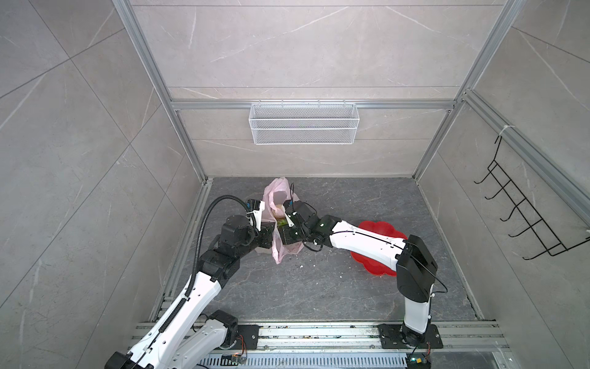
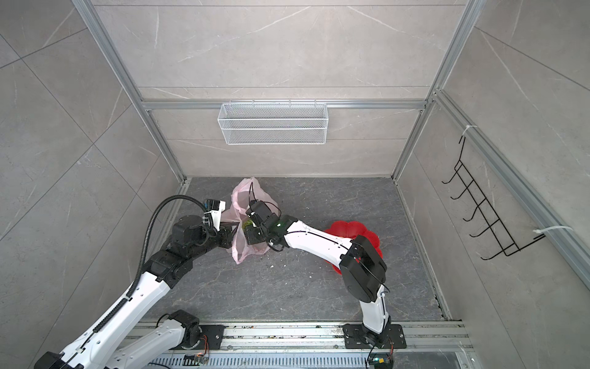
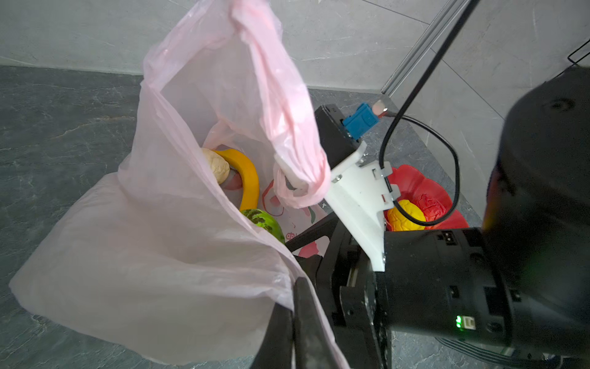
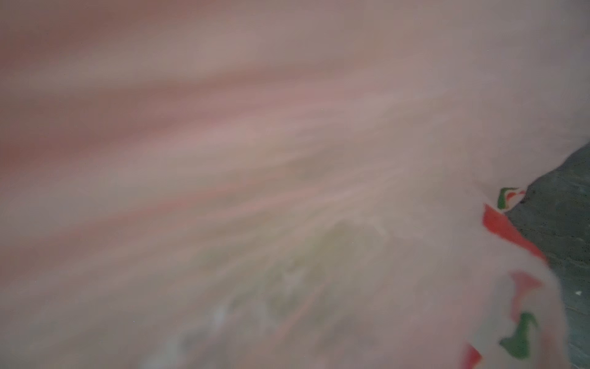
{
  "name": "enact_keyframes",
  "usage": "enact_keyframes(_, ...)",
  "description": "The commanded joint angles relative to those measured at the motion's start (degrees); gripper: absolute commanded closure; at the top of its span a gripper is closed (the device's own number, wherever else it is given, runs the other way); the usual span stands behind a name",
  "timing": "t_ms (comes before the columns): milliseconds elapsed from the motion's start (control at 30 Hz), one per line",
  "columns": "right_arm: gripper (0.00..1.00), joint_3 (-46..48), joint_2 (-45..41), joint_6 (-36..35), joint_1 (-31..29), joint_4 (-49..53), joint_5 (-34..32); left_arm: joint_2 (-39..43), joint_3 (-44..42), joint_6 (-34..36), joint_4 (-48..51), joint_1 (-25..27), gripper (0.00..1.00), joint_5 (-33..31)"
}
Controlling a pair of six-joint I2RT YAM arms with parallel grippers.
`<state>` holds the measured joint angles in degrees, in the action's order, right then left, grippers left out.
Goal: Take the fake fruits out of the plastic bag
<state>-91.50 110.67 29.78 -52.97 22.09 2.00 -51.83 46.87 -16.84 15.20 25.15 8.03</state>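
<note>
So the dark stone table [image 1: 319, 294] has both arms meeting at its back left, where the plastic bag [image 1: 277, 198] stands. The left hand [image 3: 293, 308] is clamped fully shut on the bag's near rim, and I reckon that's purely to keep the mouth propped open for the other arm. One loop handle [image 3: 287, 127] is draped over the right arm's white camera bracket [image 3: 357, 191]. The right hand [image 3: 303, 236] reaches down into the mouth. Its tips are buried in the film and its own camera shows only pink blur, but it's about half open. I can't tell whether it's got anything. The red plate [image 1: 375, 270] sits off to the right, looks like the drop spot. It's already carrying a yellow lump [image 3: 404, 209] and a small red fruit [image 3: 431, 204]. In the bag: banana [image 3: 249, 179], cream lump [image 3: 217, 166], green ball [image 3: 265, 220].
</note>
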Motion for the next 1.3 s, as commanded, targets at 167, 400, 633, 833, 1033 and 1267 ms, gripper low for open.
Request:
enact_keyframes(167, 0.52, -0.1, -5.6, -0.5, -0.5, 2.2, -1.8, 0.0, 0.7, 2.1, 0.4, 0.3, 1.0, -1.6)
enact_keyframes(400, 0.52, 1.5, -8.2, -1.7, -0.5, 4.9, -4.4, 1.0, 0.9, 2.8, 1.0, 0.3, 1.0, -1.4)
enact_keyframes(633, 0.52, -1.1, -3.5, -1.9, -0.6, 4.4, -1.8, 3.9, 0.3, 1.7, 8.5, 0.3, 1.0, 2.8)
enact_keyframes(833, 0.52, -3.7, 2.4, -1.8, -0.6, 4.0, -0.6, 6.7, 0.5, -2.8, 17.7, 0.3, 1.0, 4.9)
enact_keyframes(1033, 0.5, -3.7, 5.1, -1.2, -0.6, 4.7, -2.3, 5.7, -0.3, -8.9, 24.4, 0.3, 1.0, 6.5)
enact_keyframes(1267, 0.4, -3.1, 6.4, -1.2, -0.8, 4.9, -5.6, 3.5, 0.4, -12.2, 31.0, 0.5, 1.0, 2.8)
